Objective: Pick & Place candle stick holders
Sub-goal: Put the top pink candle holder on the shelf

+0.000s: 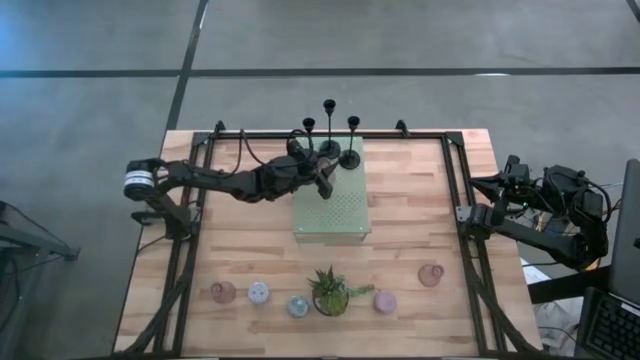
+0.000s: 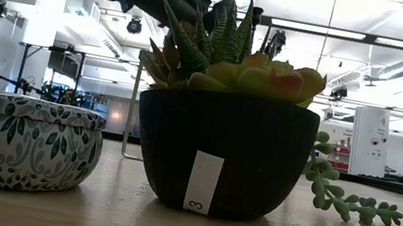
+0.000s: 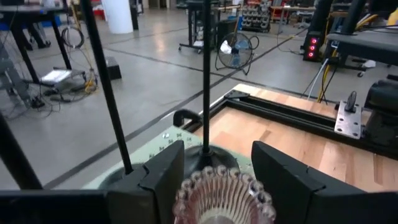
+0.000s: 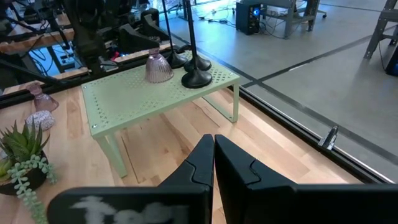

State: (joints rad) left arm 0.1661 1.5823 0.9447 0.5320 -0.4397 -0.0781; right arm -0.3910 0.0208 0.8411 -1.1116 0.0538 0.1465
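Left gripper [image 3: 214, 180] over the green shelf [image 1: 332, 205], fingers part open at a pink glass holder [image 3: 222, 198] just in front of the black candlesticks [image 1: 330, 128] at the shelf's far edge. Right gripper [image 4: 213, 163] pinched shut, parked off the shelf's right side. Risk: knocking over a slim stick through drifting forward, or tipping the glass through a brush of the fingers.

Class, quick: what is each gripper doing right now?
Left gripper: part open at a pink glass holder.
Right gripper: shut, holding nothing.
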